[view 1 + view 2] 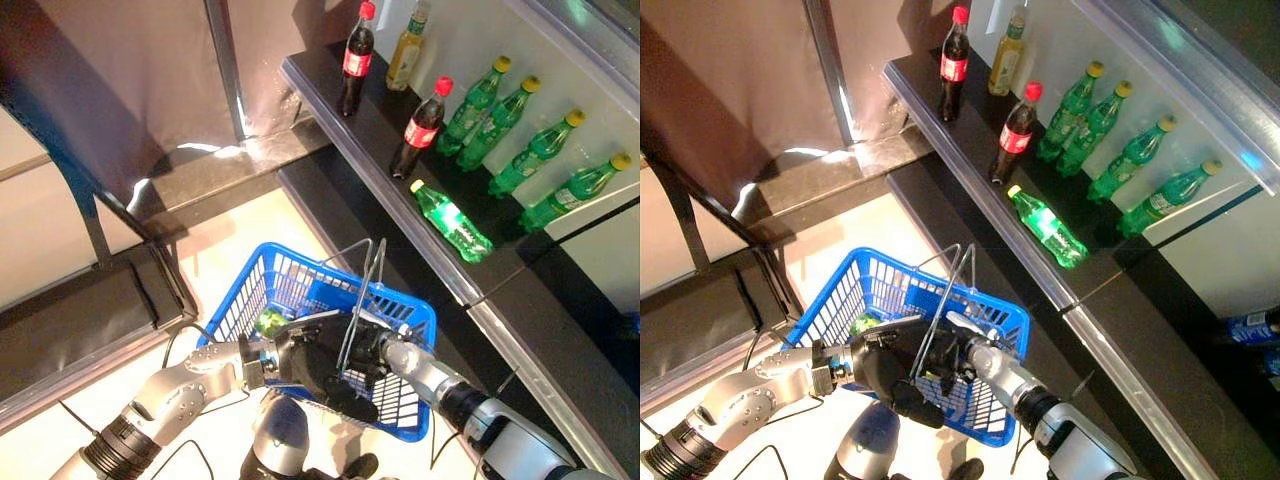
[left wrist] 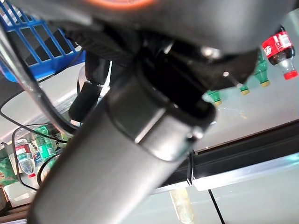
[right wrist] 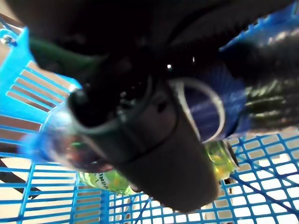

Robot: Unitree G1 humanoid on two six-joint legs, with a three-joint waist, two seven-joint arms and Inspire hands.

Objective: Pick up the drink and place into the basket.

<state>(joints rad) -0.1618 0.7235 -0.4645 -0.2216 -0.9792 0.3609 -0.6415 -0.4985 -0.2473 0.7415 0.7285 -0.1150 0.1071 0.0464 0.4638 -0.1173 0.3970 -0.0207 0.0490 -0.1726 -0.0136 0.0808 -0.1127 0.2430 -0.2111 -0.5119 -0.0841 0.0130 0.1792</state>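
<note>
Holding blue basket (image 1: pixel 300 285) by wire handles (image 1: pixel 362 290): left hand (image 1: pixel 320 365), fingers curled round them | right hand (image 1: pixel 375 345) inside basket, fingers unclear | green can (image 3: pixel 112 179) on basket floor

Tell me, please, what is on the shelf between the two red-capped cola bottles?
In the left eye view, the ledge between the far cola bottle and the near cola bottle is bare; the yellow bottle stands further back, beside that stretch.
</note>
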